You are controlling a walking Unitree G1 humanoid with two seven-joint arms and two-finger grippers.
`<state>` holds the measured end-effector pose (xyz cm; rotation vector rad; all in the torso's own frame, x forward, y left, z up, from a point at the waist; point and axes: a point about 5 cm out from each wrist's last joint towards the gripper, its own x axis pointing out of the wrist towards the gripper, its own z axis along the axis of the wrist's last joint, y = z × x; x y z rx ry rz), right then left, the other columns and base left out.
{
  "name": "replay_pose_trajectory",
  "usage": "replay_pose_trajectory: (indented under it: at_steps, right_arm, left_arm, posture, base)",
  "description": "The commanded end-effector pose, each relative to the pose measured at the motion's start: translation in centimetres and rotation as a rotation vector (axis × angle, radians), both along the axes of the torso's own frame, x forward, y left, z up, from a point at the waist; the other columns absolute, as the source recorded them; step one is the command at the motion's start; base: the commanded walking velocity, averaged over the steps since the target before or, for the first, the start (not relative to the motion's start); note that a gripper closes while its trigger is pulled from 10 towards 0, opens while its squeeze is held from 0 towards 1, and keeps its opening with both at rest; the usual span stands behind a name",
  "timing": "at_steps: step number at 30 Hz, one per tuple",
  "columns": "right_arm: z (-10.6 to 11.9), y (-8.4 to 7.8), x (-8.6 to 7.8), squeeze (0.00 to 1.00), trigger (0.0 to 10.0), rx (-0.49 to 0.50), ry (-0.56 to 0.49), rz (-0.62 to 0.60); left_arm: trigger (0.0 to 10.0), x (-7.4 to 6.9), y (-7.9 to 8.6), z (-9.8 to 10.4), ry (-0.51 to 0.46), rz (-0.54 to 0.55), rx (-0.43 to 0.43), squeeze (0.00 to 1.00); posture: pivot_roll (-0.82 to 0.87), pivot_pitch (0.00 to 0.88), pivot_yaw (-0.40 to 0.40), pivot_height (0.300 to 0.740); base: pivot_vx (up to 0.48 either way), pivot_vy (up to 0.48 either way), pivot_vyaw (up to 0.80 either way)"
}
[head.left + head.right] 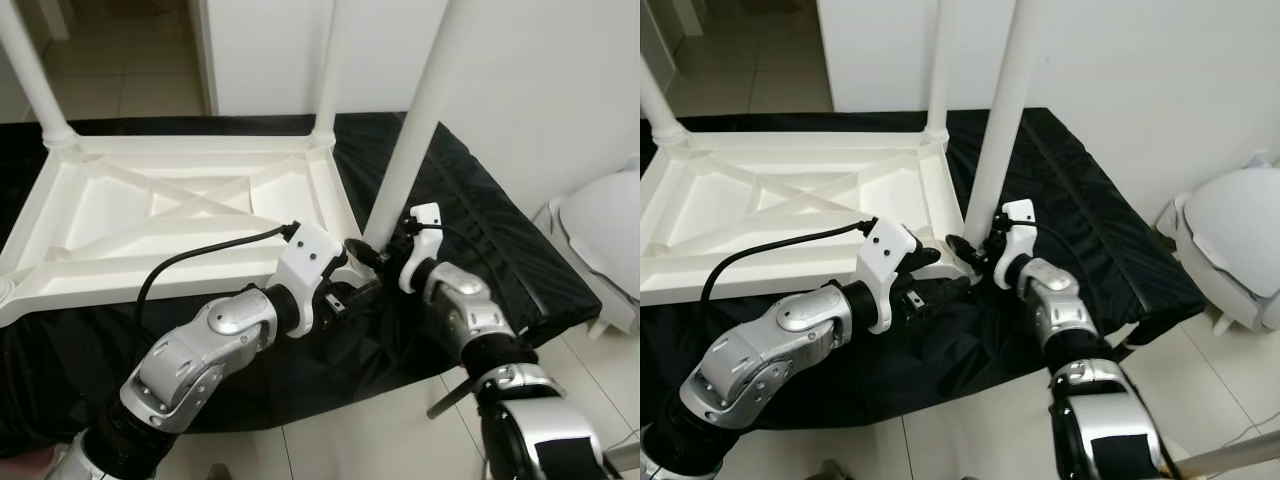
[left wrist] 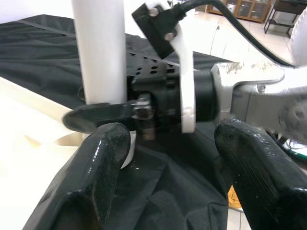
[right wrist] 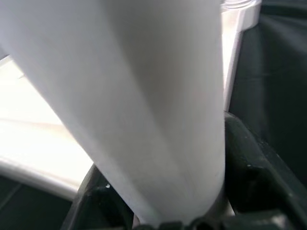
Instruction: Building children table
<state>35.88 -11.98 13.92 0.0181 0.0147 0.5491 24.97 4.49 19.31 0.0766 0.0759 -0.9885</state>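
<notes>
Left eye view: an upturned white children's table top (image 1: 180,215) lies underside-up on a black cloth (image 1: 480,230) spread over a low surface. Legs already stand in the corners at 10 o'clock (image 1: 30,80) and at 12 o'clock (image 1: 328,70). A third white leg (image 1: 415,130) rises from the near corner at about 3 o'clock of the table top, leaning slightly toward 1 o'clock.

Right pincer (image 1: 372,258): closed around the foot of this third leg, just above the corner socket; in the right wrist view the leg (image 3: 144,105) passes between the two black fingers (image 3: 249,177), which press against it on either side.

Left pincer (image 1: 345,290): held just beside the same corner, its fingers at about 6 o'clock of those of the right pincer. The left wrist view shows its fingers (image 2: 103,163) spread apart with nothing between them, looking toward the leg (image 2: 100,48) and the right wrist.

Step in hand, as judged: seating the third leg in its corner socket. The slight lean suggests that it is not yet fully home, though the joint itself is hidden by the pincers.

Next move, as judged: bring the leg upright and press or turn it down into the socket, while the left pincer steadies the table top so that it does not slide on the cloth. At 4 o'clock, on the tiled floor (image 1: 390,440), stands another white object (image 1: 605,235), well apart.
</notes>
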Motion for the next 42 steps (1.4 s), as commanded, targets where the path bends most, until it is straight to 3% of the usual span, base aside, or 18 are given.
replay_pose_trajectory:
  at_steps: [1, 2, 7, 18, 19, 24, 25, 27, 35, 40, 41, 42]
  right_arm:
    - [-0.5, 0.0, -0.2, 0.0, 0.0, 0.033, 0.041, -0.084]
    - [-0.5, 0.0, -0.2, 0.0, 0.0, 0.033, 0.041, -0.084]
    - [-0.5, 1.9, -1.4, 0.0, 0.0, 0.058, 0.025, -0.305]
    - [0.3, 2.0, -2.3, 0.0, 0.0, 0.085, 0.053, -0.447]
    - [0.4, 1.9, -2.3, 0.0, 10.0, 0.081, 0.057, -0.451]
    - [0.6, 1.9, -2.2, 0.0, 10.0, 0.09, 0.064, -0.459]
    - [0.7, 1.7, -2.2, 0.98, 10.0, 0.094, 0.06, -0.462]
    - [0.7, 1.6, -2.1, 1.0, 10.0, 0.131, 0.065, -0.426]
    - [1.1, 0.7, -1.6, 1.0, 10.0, 0.107, 0.047, -0.36]
    - [1.4, 0.3, -1.3, 1.0, 10.0, 0.102, 0.049, -0.249]
    - [1.4, 0.1, -1.1, 0.87, 10.0, 0.091, 0.056, -0.193]
    - [1.4, -0.1, -1.0, 0.87, 10.0, 0.084, 0.062, -0.159]
  left_arm:
    - [10.0, -0.8, -0.5, -0.2, 0.024, -0.115, 0.001, 0.0]
    - [10.0, -0.8, -0.5, -0.2, 0.024, -0.115, 0.001, 0.0]
    - [10.0, -0.9, -0.8, -0.2, 0.021, -0.122, -0.002, 0.0]
    - [10.0, -0.7, -0.8, -0.1, 0.011, -0.125, -0.004, 0.0]
    - [10.0, -0.6, -0.8, -0.1, 0.01, -0.127, -0.003, 0.0]
    - [10.0, -0.6, -0.8, -0.1, 0.007, -0.127, 0.001, 0.0]
    - [10.0, -0.6, -0.8, -0.1, 0.006, -0.127, 0.001, 0.0]
    - [10.0, -0.6, -0.8, -0.2, 0.007, -0.126, 0.003, 0.0]
    - [10.0, -0.5, -0.6, -0.1, 0.003, -0.119, 0.006, 0.0]
    - [10.0, -0.6, -0.5, 0.0, 0.001, -0.115, 0.005, 0.0]
    - [10.0, -0.6, -0.5, -0.1, 0.002, -0.116, 0.006, 0.0]
    - [10.0, -0.6, -0.6, -0.1, 0.003, -0.117, 0.007, 0.0]
  posture:
    - [0.0, 0.044, -0.072, 0.74]
    - [0.0, 0.044, -0.072, 0.74]
    - [0.0, 0.034, -0.091, 0.74]
    - [-0.01, 0.019, -0.091, 0.74]
    - [-0.01, 0.016, -0.091, 0.74]
    - [-0.01, 0.013, -0.091, 0.74]
    - [0.0, 0.012, -0.091, 0.74]
    - [0.0, 0.01, -0.091, 0.74]
    - [0.0, 0.008, -0.091, 0.74]
    - [0.01, 0.01, -0.09, 0.74]
    - [0.0, 0.012, -0.091, 0.74]
    - [0.0, 0.014, -0.091, 0.74]
  base:
    - [0.0, 0.0, 0.0]
    - [0.0, 0.0, 0.0]
    - [0.0, 0.0, 0.0]
    - [0.0, 0.0, 0.0]
    - [0.0, 0.0, 0.0]
    - [0.0, 0.0, 0.0]
    - [0.0, 0.0, 0.0]
    - [0.0, 0.0, 0.0]
    - [0.0, 0.0, 0.0]
    - [0.0, 0.0, 0.0]
    - [0.0, 0.0, 0.0]
    - [0.0, 0.0, 0.0]
